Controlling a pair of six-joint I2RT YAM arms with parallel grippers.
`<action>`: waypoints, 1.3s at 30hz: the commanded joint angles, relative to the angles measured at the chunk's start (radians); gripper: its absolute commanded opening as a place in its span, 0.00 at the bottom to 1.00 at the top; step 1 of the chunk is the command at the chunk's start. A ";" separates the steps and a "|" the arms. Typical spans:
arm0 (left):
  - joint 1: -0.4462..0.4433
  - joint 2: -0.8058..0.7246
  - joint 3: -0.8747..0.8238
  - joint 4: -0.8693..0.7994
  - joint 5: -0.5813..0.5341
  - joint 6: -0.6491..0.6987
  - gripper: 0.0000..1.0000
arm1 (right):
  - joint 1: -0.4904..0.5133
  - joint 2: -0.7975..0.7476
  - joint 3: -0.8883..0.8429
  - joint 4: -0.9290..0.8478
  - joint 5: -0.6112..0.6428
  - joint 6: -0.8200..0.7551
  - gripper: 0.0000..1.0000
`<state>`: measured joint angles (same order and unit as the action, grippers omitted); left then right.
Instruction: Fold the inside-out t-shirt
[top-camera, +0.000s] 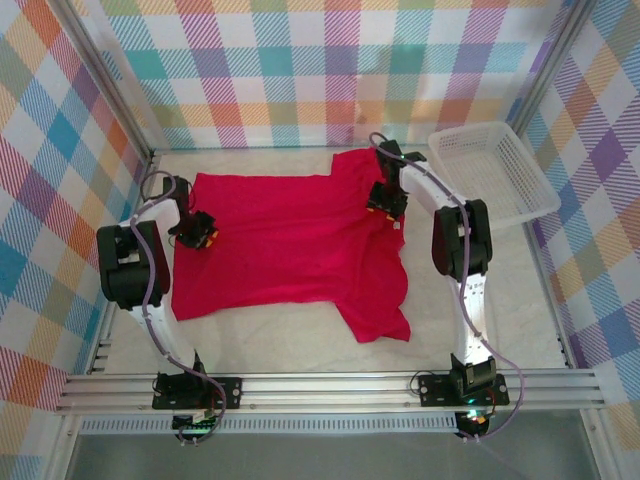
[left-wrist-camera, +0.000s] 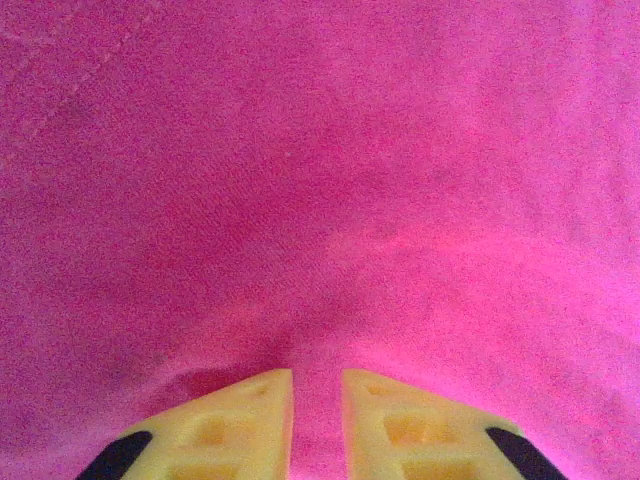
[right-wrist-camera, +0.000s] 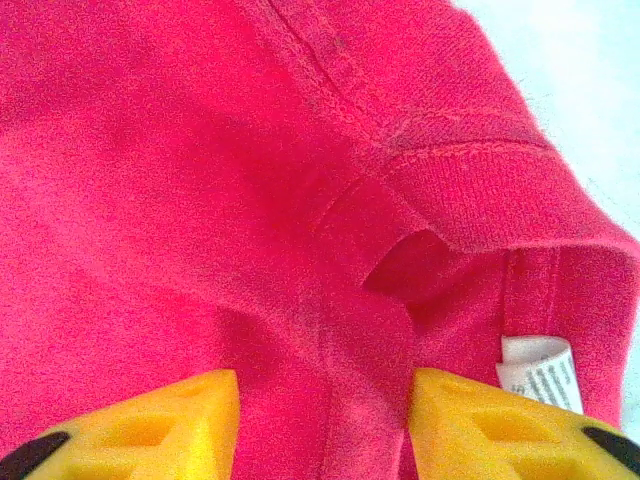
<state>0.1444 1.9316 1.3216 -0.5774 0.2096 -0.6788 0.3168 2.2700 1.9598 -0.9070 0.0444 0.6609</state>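
my right pincer (right-wrist-camera: 325, 385) is released, fingers spread wide over the inside-out t-shirt (top-camera: 290, 245), its white tag (right-wrist-camera: 540, 370) at three o'clock. my left pincer (left-wrist-camera: 317, 378) shows a narrow gap with red cloth in it; grasping or not, i cannot tell. the shirt lies spread across the table (top-camera: 290, 340), with the white mesh basket (top-camera: 490, 170) at two o'clock.

Crimson t-shirt (right-wrist-camera: 190, 200), ribbed collar (right-wrist-camera: 480, 190), white tag (right-wrist-camera: 538, 372) — jaws apart
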 joint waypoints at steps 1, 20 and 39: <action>-0.058 -0.054 0.117 -0.058 -0.021 0.064 0.26 | 0.020 -0.107 0.029 -0.007 0.004 0.013 0.56; -0.102 0.400 0.559 -0.129 0.079 0.015 0.27 | 0.007 0.461 0.638 0.106 -0.166 0.129 0.54; 0.024 0.277 0.344 -0.077 0.007 0.010 0.25 | -0.091 0.340 0.606 -0.056 -0.043 0.038 0.51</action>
<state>0.1902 2.2074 1.6661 -0.5850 0.2619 -0.6838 0.2073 2.6835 2.5542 -0.9157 0.0338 0.7174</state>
